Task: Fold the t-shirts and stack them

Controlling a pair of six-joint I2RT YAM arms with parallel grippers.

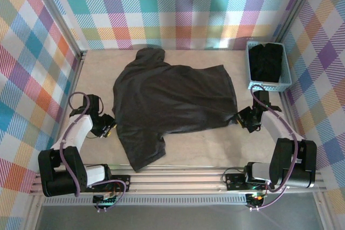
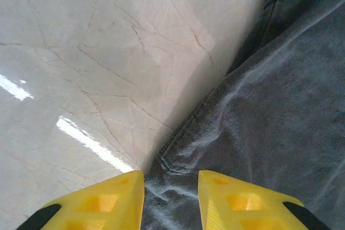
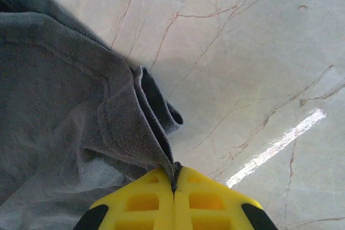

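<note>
1. The right pincer [image 3: 173,179] is squeezed tight shut on a corner of the t-shirt [image 1: 172,100]. The cloth spreads away to its left.
2. The left pincer [image 2: 170,179] has its fingers a little apart. The t-shirt's edge lies in the gap and spreads off to its right. The cloth there does not look squeezed.
3. The t-shirt lies flat on the table [image 1: 97,74] between both pincers. Its long way runs from one pincer to the other, and each pincer is right at its own side.
4. More dark shirts [image 1: 268,60] sit in a blue basket [image 1: 269,85], just beyond the right pincer.
5. No words or labels can be read. The t-shirt is plain.
</note>
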